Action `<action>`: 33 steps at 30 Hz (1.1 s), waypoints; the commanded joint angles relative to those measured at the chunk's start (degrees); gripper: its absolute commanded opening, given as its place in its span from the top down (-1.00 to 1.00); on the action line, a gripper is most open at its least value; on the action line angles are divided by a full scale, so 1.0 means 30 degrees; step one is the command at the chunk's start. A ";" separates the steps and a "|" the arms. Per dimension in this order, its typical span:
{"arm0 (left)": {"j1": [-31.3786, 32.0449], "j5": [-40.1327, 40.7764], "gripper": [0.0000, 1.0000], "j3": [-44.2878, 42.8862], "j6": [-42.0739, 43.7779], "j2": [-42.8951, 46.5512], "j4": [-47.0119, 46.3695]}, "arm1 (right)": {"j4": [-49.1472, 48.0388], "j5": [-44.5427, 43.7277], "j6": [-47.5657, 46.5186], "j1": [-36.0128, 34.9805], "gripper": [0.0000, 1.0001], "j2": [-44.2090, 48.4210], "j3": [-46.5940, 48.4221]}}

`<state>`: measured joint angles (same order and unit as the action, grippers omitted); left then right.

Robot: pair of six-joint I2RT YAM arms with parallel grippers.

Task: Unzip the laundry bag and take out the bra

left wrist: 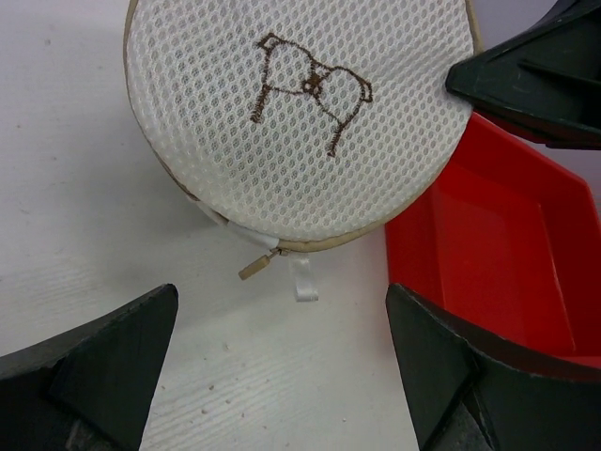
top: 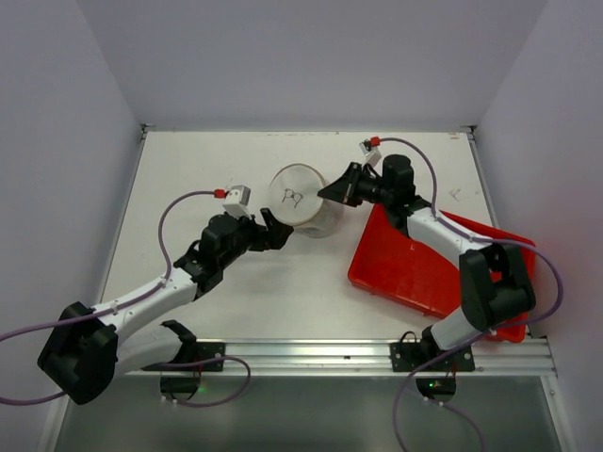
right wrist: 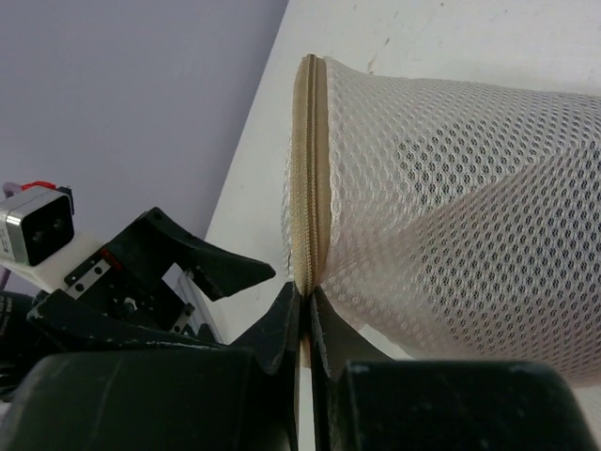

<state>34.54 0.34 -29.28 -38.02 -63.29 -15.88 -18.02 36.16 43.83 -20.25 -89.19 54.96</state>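
Because its two black fingers (right wrist: 278,329) are pressed together on the beige zipper band (right wrist: 306,169), the right gripper (right wrist: 305,305) serves as an anchor. It pinches the rim of the small round white mesh laundry bag (right wrist: 451,207) on the side facing the right edge of the white tabletop (top: 236,292). I judge this is meant to keep the light case from sliding or turning when the zip is pulled. From that pinch the band runs up round the case with its teeth meshed, so the bag is not yet unzipped.

The bag sits in the far half of the tabletop, about midway between the left and right edges, just beside the far left corner of the red plastic tray (top: 415,273). Whether its base lies flat or is tipped up by the grip I cannot tell. A brown embroidered bra outline (left wrist: 310,89) marks its top disc; the bra itself cannot be made out through the mesh.

On the opposite side the left gripper (left wrist: 282,299) holds nothing, its jaws spread wide just short of the bag's rim. Ahead of the gap between them lie the small tan zipper pull (left wrist: 254,269) and a white ribbon tab (left wrist: 304,279), both hanging off the rim toward it. That seems the reason for its stance: the pull is lined up for a pinch while the other arm braces.
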 commanded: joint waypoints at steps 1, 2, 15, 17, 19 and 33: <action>-0.0147 -0.0232 -0.93 0.0151 -0.0685 0.0850 -0.1038 | -0.2020 0.1216 0.1209 -0.0047 1.00 0.1105 -0.0243; -0.0177 -0.0201 -0.93 -0.0053 -0.0918 0.0996 -0.0861 | -0.1991 0.1246 0.1209 -0.0047 1.00 0.1367 -0.0273; -0.1521 -0.1575 -0.94 0.0471 -0.3819 0.2109 -0.1350 | -0.4130 0.2096 0.3172 -0.0047 1.00 0.3154 -0.1620; -0.1788 -0.2567 -0.97 0.0793 -0.3938 0.2461 -0.2262 | -0.4130 0.2125 0.3230 -0.0076 1.00 0.3390 -0.1737; -0.2051 -0.2895 -0.97 0.0561 -0.3938 0.2347 -0.2325 | -0.4304 0.2213 0.3405 -0.0076 1.00 0.3595 -0.1942; -0.2286 -0.4244 -0.72 0.0941 -0.5315 0.0676 -0.5546 | -0.6350 0.2712 0.4548 -0.0134 1.00 0.3336 -0.3171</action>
<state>28.27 -11.20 -27.16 -52.14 -61.21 -26.81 -31.55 43.00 56.03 -20.25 -79.85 46.50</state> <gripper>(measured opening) 0.878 0.032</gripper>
